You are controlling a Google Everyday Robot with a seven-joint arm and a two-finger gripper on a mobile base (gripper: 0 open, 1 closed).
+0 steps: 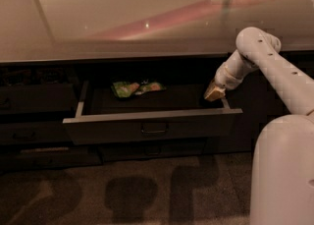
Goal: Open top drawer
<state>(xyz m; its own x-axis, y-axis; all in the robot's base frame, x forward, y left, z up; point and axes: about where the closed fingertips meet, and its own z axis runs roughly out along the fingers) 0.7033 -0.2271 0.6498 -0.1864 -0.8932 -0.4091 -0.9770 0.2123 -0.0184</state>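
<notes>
The top drawer [108, 129] sits pulled out under the counter [122, 17], so opening looks done; the tool [215, 93] (apart or together, I cannot tell) by its right wall should lift away.

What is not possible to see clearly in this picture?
- Camera view: gripper at the top drawer's right front corner; contact with it lost in darkness.
- Camera view: green packet inside; label too small.
- Camera view: robot arm cut off by the right edge.
</notes>
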